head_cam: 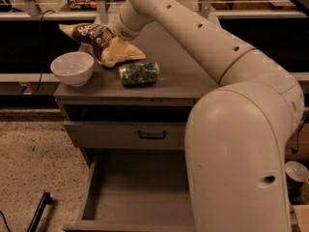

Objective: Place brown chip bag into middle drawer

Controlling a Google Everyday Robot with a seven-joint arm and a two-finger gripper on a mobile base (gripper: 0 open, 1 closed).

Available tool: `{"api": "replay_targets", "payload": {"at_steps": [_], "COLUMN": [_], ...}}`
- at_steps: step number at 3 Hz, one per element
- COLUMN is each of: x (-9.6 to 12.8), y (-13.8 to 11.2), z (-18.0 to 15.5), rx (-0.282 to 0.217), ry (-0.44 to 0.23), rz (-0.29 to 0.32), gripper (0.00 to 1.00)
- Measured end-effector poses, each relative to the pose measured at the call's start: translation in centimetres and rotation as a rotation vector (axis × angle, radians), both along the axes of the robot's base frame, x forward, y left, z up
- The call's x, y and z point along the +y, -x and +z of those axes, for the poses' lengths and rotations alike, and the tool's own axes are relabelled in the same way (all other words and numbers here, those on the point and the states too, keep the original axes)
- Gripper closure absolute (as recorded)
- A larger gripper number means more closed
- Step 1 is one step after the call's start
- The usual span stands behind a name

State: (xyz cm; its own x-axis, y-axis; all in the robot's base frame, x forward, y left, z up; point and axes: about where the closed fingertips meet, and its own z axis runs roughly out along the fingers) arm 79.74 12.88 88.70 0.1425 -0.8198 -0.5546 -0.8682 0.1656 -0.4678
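Note:
The brown chip bag, dark brown with a yellow-tan end, is at the back left of the grey cabinet's top. My gripper is at the end of the arm that reaches in from the right. It is down on the bag's middle, and a tan finger of it shows against the bag's yellow-tan end. The bag rests on the top. The middle drawer, the lowest one, is pulled out with a bare grey floor. My arm's big elbow covers its right side.
A white bowl stands at the front left of the cabinet top. A small clear pack of green contents lies in front of the bag. The drawer with a dark handle above the open one is shut. A black bar lies on the speckled floor at left.

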Motion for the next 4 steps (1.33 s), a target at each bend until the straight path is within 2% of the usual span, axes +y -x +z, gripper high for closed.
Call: {"api": "replay_targets", "payload": {"at_steps": [1,2,3,4], "x": [0.3,-0.1,-1.2,-2.4], "y": [-0.8,-1.3,-1.4,-1.0], "z": [-0.6,-1.4,0.2,4.1], "rx": [0.01,0.032,0.023,-0.007], "ry": [-0.009,-0.023,-0.038,-0.037], "rz": [0.012,0.001,0.001,0.037], "gripper": [0.18,0.41,0.65,0.88]}}
